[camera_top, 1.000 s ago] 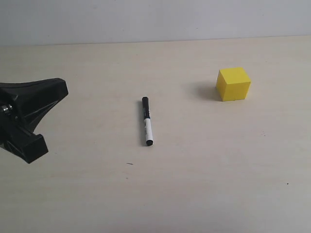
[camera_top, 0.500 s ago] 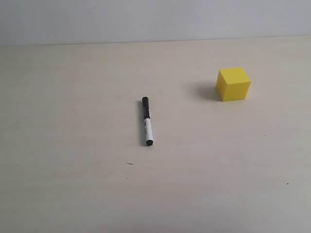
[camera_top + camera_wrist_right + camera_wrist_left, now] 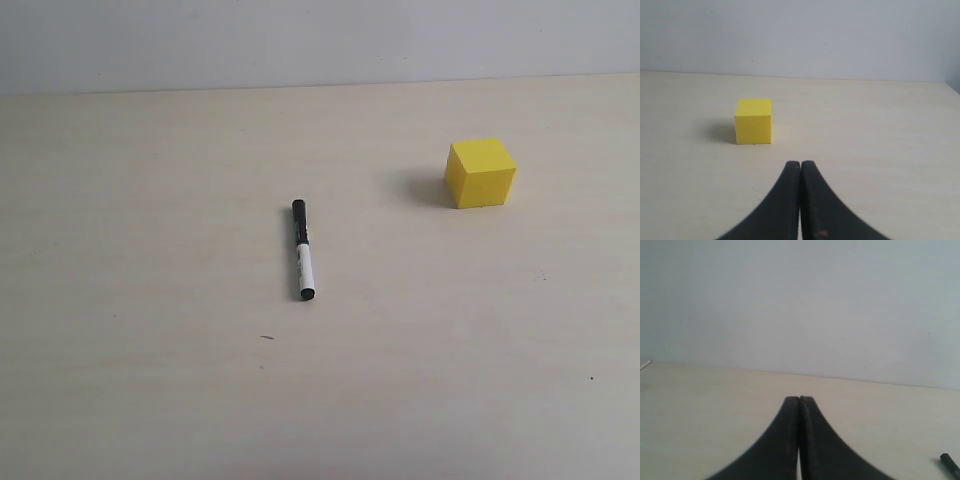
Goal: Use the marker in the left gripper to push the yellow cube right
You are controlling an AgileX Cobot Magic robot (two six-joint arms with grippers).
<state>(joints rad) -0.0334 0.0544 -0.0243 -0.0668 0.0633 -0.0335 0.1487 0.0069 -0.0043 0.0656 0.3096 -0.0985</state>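
**Left pincer [image 3: 799, 399] closed on nothing, marker [image 3: 302, 250] lying loose**

The left pincer's fingers press together, and so do those of the right pincer [image 3: 800, 163]. The marker lies flat mid-counter [image 3: 150, 400], its black cap toward the far edge. The yellow cube [image 3: 481, 173] sits well apart from it, toward the far right corner.

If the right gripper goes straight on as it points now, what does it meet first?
Likely nothing: the yellow cube lies just beside the line of the right gripper, and the table beyond looks free. Clearance is uncertain.
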